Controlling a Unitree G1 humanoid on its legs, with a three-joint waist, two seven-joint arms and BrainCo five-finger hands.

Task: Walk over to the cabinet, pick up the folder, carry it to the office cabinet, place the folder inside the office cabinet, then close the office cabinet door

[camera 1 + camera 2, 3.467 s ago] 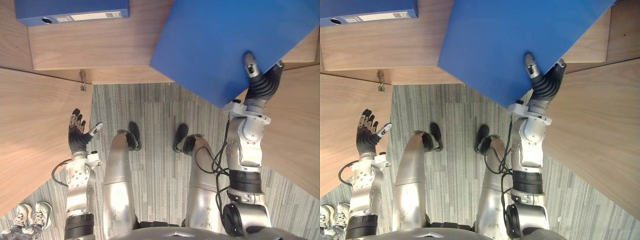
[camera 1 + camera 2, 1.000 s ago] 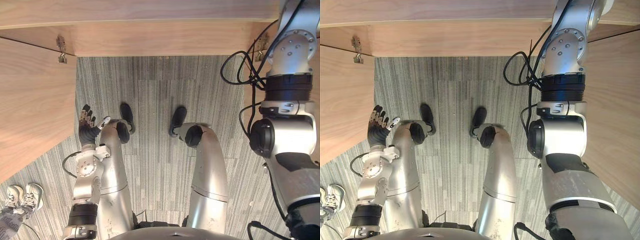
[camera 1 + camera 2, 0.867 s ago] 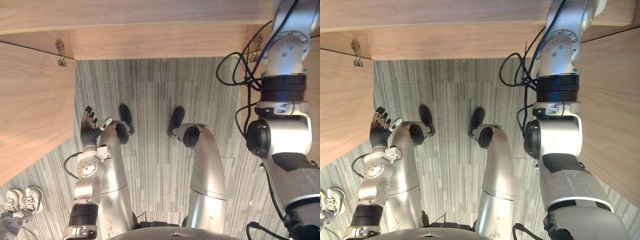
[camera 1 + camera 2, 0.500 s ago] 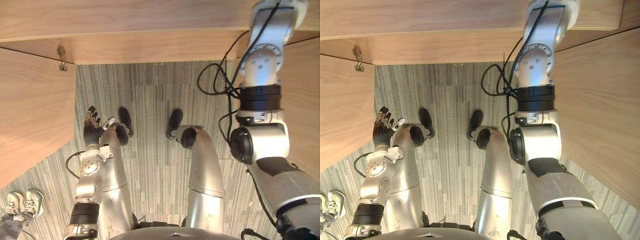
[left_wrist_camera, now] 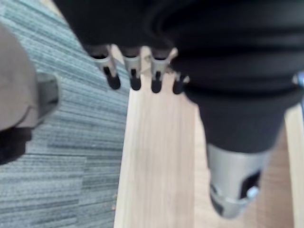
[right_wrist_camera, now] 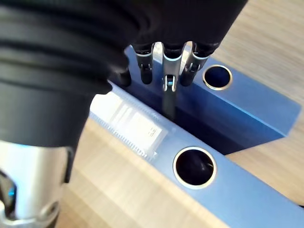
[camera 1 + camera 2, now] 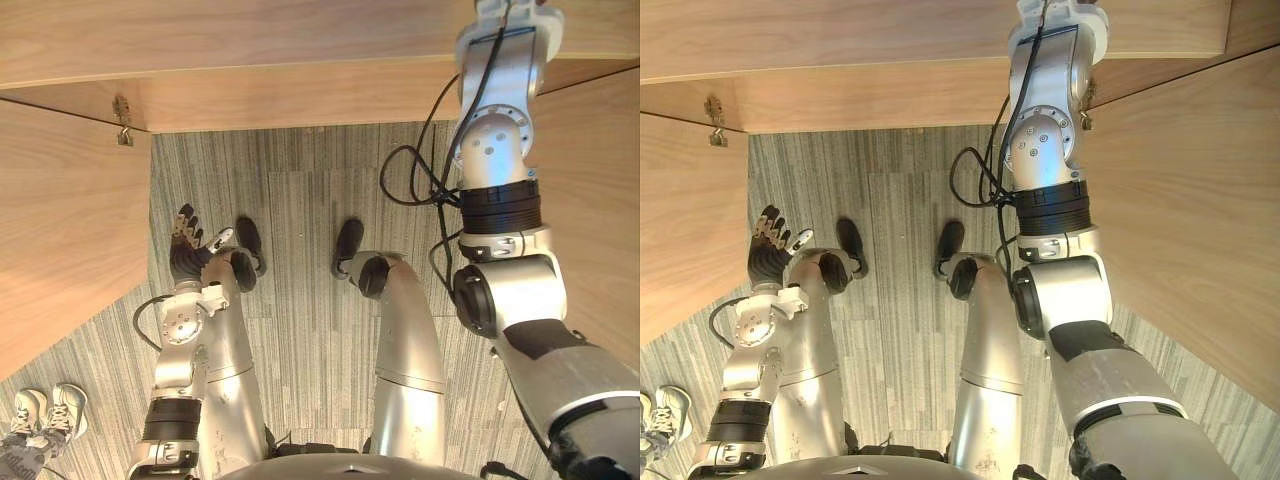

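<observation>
Office, we judge. At 12 o'clock a light-wood cabinet (image 7: 300,40) runs across the head view. Its left door (image 7: 60,220) stands open at 9 o'clock, with a metal hinge (image 7: 123,122), and its right door (image 7: 1200,230) stands open at 3 o'clock. Between them we note grey striped carpet tiles (image 7: 300,190). On a wooden shelf (image 6: 109,199) we see a blue lever-arch folder (image 6: 247,199) with a white spine label (image 6: 135,126). A second folder (image 6: 256,114) stands beside it. Both have ringed finger holes. A person's pale sneakers (image 7: 45,415) show at 8 o'clock.
</observation>
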